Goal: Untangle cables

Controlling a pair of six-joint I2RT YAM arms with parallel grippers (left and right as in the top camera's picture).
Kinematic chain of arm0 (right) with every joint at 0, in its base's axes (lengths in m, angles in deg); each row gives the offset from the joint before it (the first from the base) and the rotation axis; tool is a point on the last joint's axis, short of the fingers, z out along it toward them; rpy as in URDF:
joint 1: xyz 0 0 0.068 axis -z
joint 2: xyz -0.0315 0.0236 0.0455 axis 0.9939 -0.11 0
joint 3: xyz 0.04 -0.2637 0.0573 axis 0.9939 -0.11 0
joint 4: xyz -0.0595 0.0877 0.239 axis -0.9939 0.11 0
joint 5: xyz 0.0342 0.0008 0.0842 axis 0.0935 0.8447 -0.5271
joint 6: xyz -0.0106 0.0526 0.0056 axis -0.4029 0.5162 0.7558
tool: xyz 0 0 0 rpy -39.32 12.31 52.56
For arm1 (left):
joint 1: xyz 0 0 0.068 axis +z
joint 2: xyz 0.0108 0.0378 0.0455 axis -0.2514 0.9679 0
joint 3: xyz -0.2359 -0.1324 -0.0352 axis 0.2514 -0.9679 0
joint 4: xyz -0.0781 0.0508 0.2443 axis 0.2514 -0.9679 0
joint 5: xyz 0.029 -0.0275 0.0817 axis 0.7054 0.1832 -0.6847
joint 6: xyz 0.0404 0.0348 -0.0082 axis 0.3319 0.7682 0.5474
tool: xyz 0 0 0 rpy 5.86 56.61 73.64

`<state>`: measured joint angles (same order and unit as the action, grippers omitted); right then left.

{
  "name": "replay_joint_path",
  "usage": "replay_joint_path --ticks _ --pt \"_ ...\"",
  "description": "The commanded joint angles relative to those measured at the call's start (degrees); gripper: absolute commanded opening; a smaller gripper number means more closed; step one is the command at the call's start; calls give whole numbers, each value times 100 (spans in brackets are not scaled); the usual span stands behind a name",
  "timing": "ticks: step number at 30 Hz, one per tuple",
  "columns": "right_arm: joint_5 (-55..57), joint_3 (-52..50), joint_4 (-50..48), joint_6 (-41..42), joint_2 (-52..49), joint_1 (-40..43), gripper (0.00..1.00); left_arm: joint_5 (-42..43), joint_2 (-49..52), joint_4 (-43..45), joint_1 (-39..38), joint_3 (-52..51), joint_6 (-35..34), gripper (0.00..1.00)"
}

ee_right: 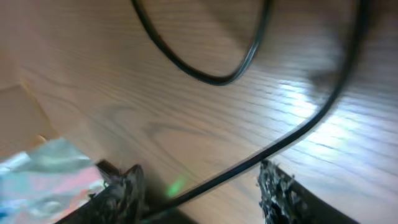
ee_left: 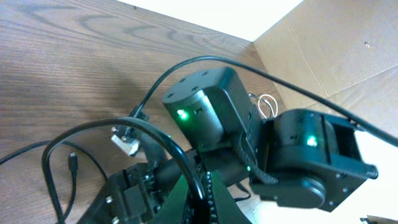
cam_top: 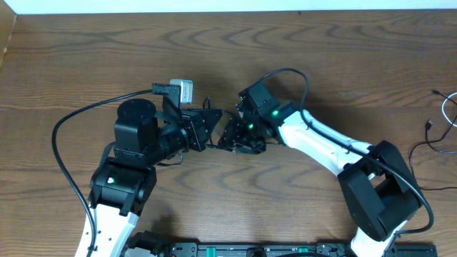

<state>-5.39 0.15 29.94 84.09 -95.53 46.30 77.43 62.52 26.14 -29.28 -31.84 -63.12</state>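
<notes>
We see a counter (cam_top: 343, 64) of brown wood with a strong, wavy grain that fills nearly the whole overhead view. Along its far edge runs a narrow white strip (cam_top: 214, 6); whether it is wall or floor we cannot tell. In the left wrist view a creased sheet of plain tan cardboard (ee_left: 336, 43) stands past the counter's edge. The light is even, and in the right wrist view it leaves a pale sheen (ee_right: 311, 99) on the wood.

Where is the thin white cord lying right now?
In the overhead view the white cord loops at the far right edge of the table, next to a thin black cord, out past the right arm.
</notes>
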Motion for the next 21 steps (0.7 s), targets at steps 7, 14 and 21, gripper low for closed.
replay_joint_path --ticks 7,14,21 --pt "-553 -354 -815 1961 -72 -269 52 96 -70 24 20 52 -9 8" --pt "-568 -358 -817 2188 -72 -284 33 96 -70 7 20 52 -9 8" --pt "-350 -358 -815 1845 -72 -280 1 74 -70 -175 20 52 107 8"
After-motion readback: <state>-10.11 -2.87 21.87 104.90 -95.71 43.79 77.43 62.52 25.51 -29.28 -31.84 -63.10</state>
